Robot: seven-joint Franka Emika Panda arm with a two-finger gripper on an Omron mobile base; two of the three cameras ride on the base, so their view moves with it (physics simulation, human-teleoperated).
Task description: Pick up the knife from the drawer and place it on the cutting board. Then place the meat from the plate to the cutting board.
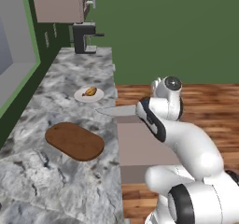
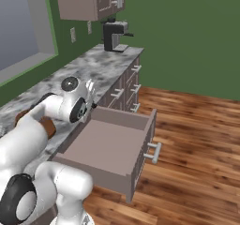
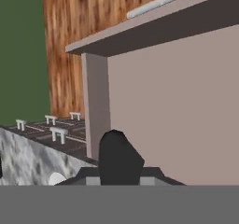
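No writing is readable anywhere. The fingers (image 3: 119, 164) are clenched on the knife (image 1: 116, 110), above the open drawer (image 2: 112, 146).

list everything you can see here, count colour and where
knife: one, silver-grey blade, held level over the counter edge beside the drawer
cutting board: one, reddish-brown, bare on the counter
plate: one, white, on the counter beyond the board
meat: one, golden-brown, on the plate
drawer: one, mauve-brown, pulled open
coffee machine: one, dark, far end of the counter
counter: one, grey marble
gripper: one, dark, shut on the knife handle
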